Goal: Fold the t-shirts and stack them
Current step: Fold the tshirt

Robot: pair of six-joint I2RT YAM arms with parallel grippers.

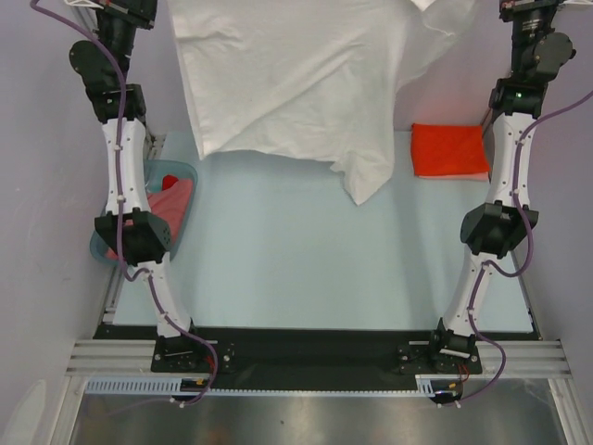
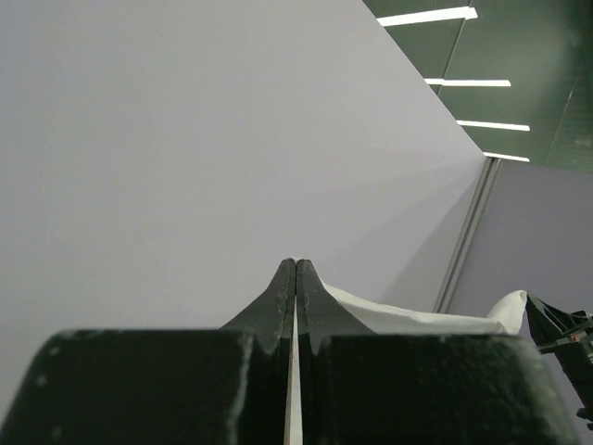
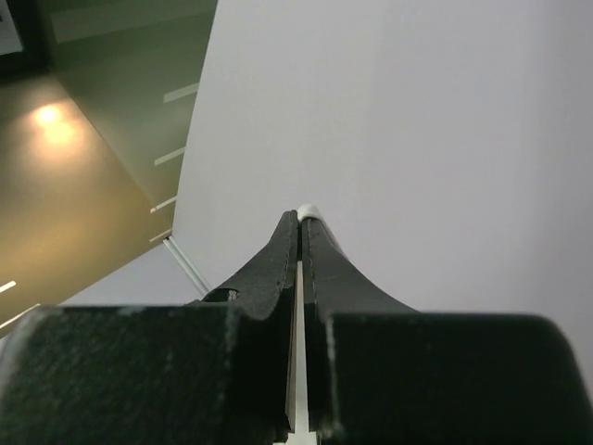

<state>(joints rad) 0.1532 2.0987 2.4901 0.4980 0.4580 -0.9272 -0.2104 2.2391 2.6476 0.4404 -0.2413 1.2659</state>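
Two clamped pincers, the left gripper [image 2: 296,264] and the right gripper [image 3: 302,215], pinch the white t-shirt [image 1: 296,74], which hangs spread over the pale table's [image 1: 306,269] far side. An orange t-shirt [image 1: 449,150] lies folded far right; pink t-shirts [image 1: 174,202] fill the basin [image 1: 190,168] at left. Grey walls [image 2: 185,139] surround.

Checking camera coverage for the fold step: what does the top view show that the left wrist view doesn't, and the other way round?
Top only: the table, a folded orange-red shirt at right, the basin at left with pink shirts in it, and the left arm and right arm.
Left wrist only: the left tool, shut, plus the wall and ceiling lights.
Both: the white shirt. The top view shows it hanging spread at the far side; the wrist view shows only an edge running out from the tool's tips.
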